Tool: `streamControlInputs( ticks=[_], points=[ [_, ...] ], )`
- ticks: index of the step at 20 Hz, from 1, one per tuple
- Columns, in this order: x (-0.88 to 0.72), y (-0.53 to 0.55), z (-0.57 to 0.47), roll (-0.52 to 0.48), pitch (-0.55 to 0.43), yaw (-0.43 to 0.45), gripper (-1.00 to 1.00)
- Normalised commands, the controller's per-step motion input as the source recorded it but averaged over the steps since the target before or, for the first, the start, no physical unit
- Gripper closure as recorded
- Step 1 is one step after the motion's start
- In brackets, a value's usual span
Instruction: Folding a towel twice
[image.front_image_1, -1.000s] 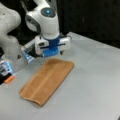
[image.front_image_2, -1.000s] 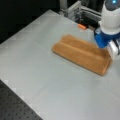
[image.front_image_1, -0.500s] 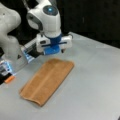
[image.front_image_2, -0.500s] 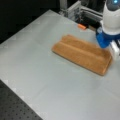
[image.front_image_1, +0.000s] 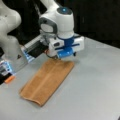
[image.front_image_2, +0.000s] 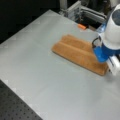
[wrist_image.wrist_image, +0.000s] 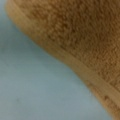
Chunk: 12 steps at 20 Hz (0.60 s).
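Note:
The towel (image.front_image_1: 46, 81) lies on the grey table as a long folded strip, and a lengthwise ridge runs along it in both front views (image.front_image_2: 75, 51). My gripper (image.front_image_1: 62, 57) hangs low over the strip's far short end, at a front view's right end of the towel (image.front_image_2: 105, 60). Its fingertips are hidden behind the blue and white hand. The wrist view shows only the towel (wrist_image.wrist_image: 82, 37) very close, with its woven band edge running diagonally over bare table (wrist_image.wrist_image: 30, 85). No fingers show there.
A second white arm (image.front_image_1: 10, 30) stands at a front view's left on a base with blue markings. A small orange object (image.front_image_1: 9, 79) lies beside it (image.front_image_2: 81, 26). Metal rails (image.front_image_2: 82, 11) run behind the table. A dark perforated board (image.front_image_2: 15, 107) borders the table's near corner.
The hand has shifted toward a front view's right above the towel's far end. The towel itself lies as before.

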Motion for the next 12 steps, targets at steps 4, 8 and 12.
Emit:
streamControlInputs(
  ticks=[4, 8, 12],
  points=[
    [0.40, -0.10, 0.20, -0.270, 0.163, 0.142, -1.00],
    [0.42, 0.00, 0.05, -0.123, 0.198, 0.074, -1.00],
    [0.44, 0.17, -0.14, -0.010, 0.187, 0.061, -1.00]
  ],
)
